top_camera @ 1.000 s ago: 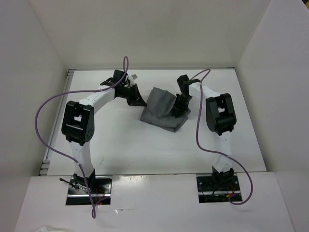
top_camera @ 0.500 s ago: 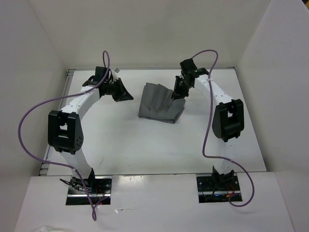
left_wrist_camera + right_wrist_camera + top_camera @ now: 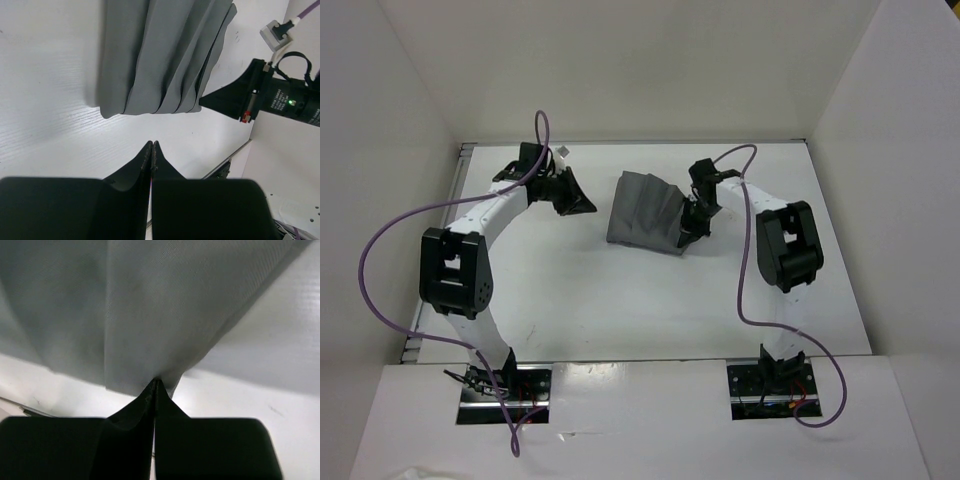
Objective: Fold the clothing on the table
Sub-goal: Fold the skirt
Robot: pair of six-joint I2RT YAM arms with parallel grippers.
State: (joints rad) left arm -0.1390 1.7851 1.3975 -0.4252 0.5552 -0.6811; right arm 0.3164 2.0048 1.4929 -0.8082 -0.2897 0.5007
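From above, the clothing (image 3: pixel 648 212) is lying bunched in pleats toward the far middle of the table (image 3: pixel 620 300). It looks roughly gathered rather than neatly folded, so most of the folding appears to be left to do. The right gripper (image 3: pixel 690 232) is pressing at the garment's near right corner, while the left gripper (image 3: pixel 584 205) is hovering just beside its left edge, apart from it.

The left wrist camera is showing its own jaws closed tip to tip, holding nothing, over bare tabletop short of the pleated cloth.

The right wrist camera is showing its jaws closed to a point, apparently pinching the grey fabric's edge.
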